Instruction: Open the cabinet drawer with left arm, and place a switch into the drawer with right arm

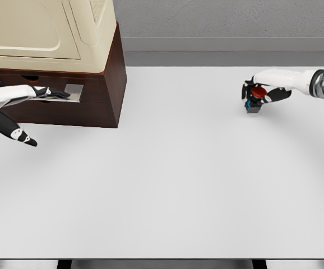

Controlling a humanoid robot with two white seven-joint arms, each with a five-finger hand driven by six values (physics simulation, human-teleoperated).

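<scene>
We see the right hand point(265, 89) closed around a small red-topped dark switch point(255, 100) on the white table point(167, 179). Our left hand point(36, 94), fingers extended, reaches the dark brown wooden cabinet's drawer point(66, 95).

Even, bright, soft-shadowed render; the table point(167, 185) glares white, edges slightly smeared.

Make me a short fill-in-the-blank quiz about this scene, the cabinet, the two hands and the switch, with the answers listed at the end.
1. The dark brown wooden cabinet stands at the table's far ____ corner.
2. The left hand reaches the metal handle on the cabinet's ____.
3. The right hand closes around the small switch with a ____ button.
4. The switch rests on the ____ table.

Answers: left; drawer; red; white
</scene>
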